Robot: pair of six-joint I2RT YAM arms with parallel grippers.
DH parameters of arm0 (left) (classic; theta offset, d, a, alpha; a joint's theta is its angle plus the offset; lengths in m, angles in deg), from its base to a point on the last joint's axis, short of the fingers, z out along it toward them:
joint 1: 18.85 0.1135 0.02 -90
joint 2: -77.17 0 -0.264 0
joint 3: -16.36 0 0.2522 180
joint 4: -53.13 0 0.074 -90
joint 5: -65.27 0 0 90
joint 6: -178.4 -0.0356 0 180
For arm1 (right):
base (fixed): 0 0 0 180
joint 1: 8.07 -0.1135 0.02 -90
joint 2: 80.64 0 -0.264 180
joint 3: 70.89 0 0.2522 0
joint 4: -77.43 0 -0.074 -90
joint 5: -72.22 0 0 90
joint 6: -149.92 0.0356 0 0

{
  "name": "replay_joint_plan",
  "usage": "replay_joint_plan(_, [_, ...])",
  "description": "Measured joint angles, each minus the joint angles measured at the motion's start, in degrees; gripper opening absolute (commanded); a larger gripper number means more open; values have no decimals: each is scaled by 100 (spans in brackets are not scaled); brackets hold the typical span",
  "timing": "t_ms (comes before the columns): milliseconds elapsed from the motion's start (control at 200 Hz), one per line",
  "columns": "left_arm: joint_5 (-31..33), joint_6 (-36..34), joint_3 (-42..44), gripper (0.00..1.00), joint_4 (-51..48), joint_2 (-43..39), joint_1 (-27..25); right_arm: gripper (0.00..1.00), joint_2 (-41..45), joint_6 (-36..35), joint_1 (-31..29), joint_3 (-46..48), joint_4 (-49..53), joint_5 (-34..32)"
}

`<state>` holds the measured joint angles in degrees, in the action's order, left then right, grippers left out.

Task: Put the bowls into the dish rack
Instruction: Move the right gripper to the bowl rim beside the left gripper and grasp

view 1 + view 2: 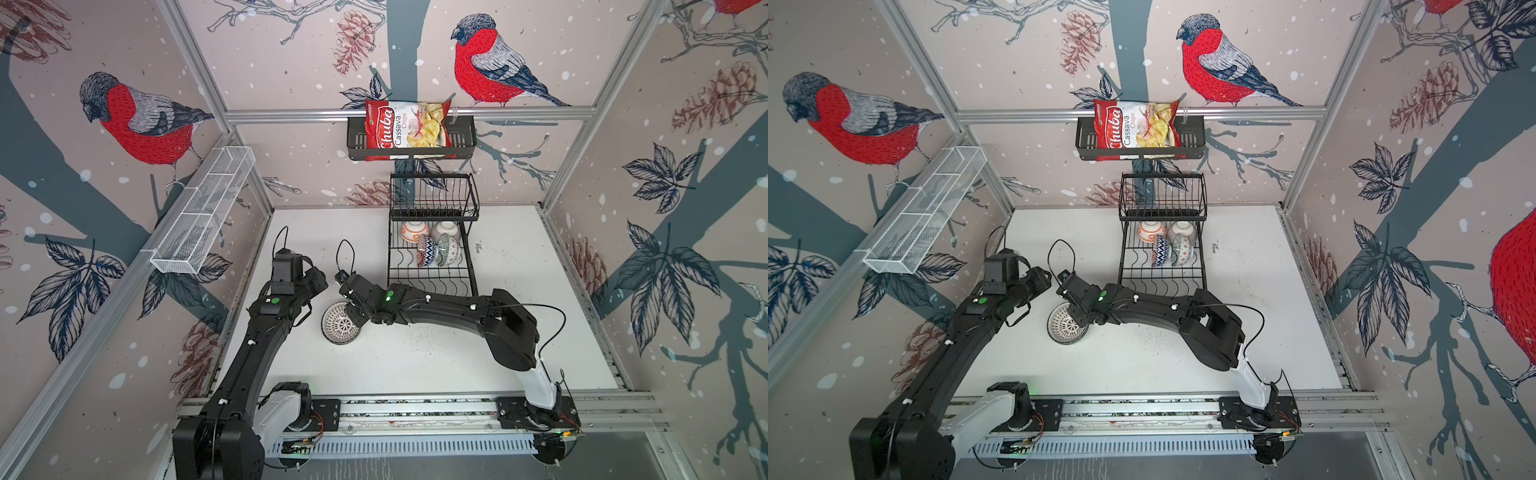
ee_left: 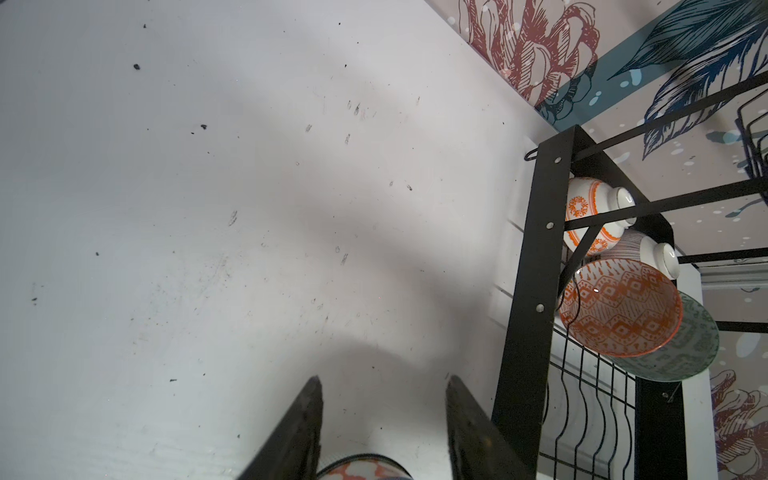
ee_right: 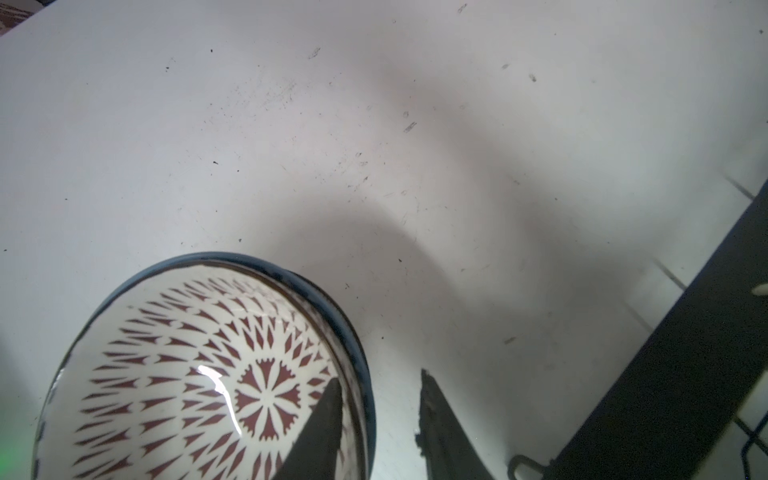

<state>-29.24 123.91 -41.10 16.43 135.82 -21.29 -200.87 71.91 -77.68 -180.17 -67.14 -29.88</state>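
Nearest me, my right end effector (image 3: 380,376) sits astride the rim of the brown-patterned bowl (image 3: 199,374) on the table (image 1: 415,357). One finger is inside and the other outside with a gap showing, so it is released and clamps nothing. Beside it, my left end effector (image 2: 383,380) has its fingers apart, with an orange-and-white round thing (image 2: 357,467) low between them; whether it is gripped I cannot tell. Farther back, the dish rack (image 1: 432,280) holds four bowls (image 1: 427,249) on its lower tier.
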Motion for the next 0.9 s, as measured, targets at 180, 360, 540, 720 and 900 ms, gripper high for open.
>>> replay_joint_plan(180, [-42,0,20,49,15,0,0,31,66,-2,-24,-7,-2,-22])
replay_joint_plan(360, [-127,0,39,49,31,-2,0,29,7,-2,-37,-48,-7,26])
replay_joint_plan(540, [-136,0,57,49,33,-2,2,22,-81,-2,-46,-107,2,111])
replay_joint_plan(720, [-142,-2,61,49,35,-2,4,1,-118,-15,-52,-155,28,140])
replay_joint_plan(900, [-144,-4,81,49,37,-2,4,0,-118,15,-81,-227,61,122])
